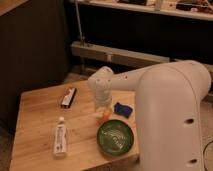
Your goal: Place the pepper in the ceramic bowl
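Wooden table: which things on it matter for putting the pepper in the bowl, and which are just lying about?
In the job: small slim orange-red pepper; round dark green ceramic bowl; gripper, low over the pepper.
Lying about: blue rectangular sponge-like block; white tube; dark flat bar.

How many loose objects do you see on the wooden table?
5: dark bar back left, white tube front left, blue sponge right, bowl front, pepper behind it, at the gripper. The arm may hide more.
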Tool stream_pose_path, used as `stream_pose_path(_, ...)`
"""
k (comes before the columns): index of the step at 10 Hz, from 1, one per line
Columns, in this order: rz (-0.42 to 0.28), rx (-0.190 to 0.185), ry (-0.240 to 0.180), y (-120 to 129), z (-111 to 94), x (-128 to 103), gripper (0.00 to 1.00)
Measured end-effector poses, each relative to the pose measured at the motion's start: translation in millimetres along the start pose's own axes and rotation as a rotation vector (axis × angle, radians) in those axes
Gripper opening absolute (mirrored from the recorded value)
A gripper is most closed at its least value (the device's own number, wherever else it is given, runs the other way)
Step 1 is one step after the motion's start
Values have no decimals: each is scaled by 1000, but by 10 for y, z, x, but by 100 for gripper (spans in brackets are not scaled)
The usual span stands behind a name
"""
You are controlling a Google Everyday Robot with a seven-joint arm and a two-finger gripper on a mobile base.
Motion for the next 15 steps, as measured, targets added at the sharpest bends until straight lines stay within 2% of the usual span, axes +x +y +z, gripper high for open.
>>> stream_pose_path(7, 29, -22, 0, -61, 315, -72, 65)
stream_pose_path(10, 44, -36, -4, -127, 366, -95, 65)
stream_pose_path(15, 28, -55, 5, -103, 425, -131, 65)
